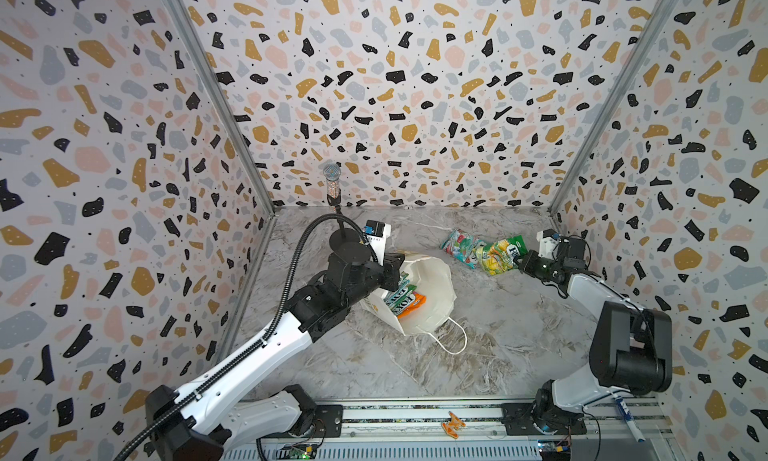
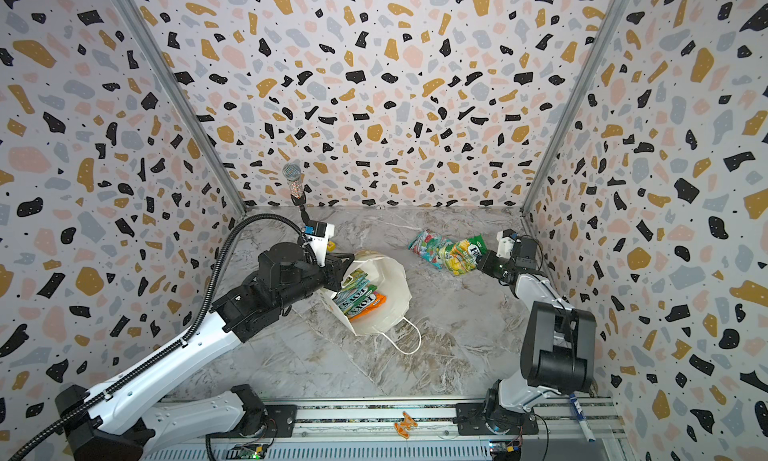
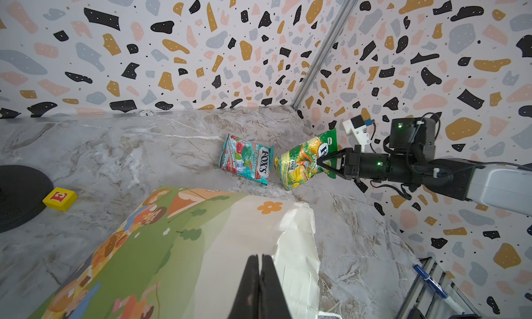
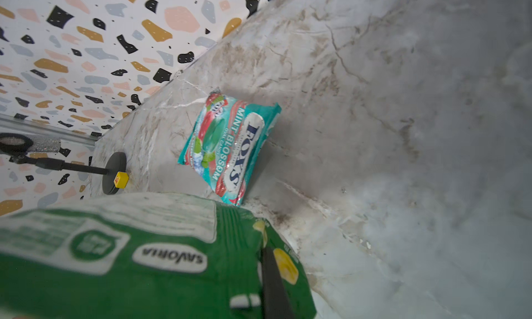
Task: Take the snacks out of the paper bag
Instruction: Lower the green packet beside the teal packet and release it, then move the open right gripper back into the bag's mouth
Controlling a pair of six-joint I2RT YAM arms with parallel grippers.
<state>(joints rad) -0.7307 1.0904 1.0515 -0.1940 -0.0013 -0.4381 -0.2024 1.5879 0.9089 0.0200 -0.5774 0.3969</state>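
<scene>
The white paper bag [image 1: 432, 284] lies tilted at the middle of the table, its mouth open toward the right. Several snacks show inside it, green-teal ones [image 1: 398, 293] above an orange one [image 1: 412, 306]. My left gripper [image 3: 260, 257] is shut, its tips pinching the thin paper edge of the bag's mouth. At the back right, my right gripper [image 1: 517, 262] is shut on a green-yellow packet [image 3: 302, 162], whose lower end touches the table. A teal packet [image 4: 230, 147] lies flat beside it.
A microphone [image 1: 332, 184] on a round black base stands at the back left, with a small yellow cube [image 3: 60, 199] next to the base. An orange piece [image 1: 453, 425] and a blue marker [image 1: 627, 413] lie on the front rail. Patterned walls close three sides.
</scene>
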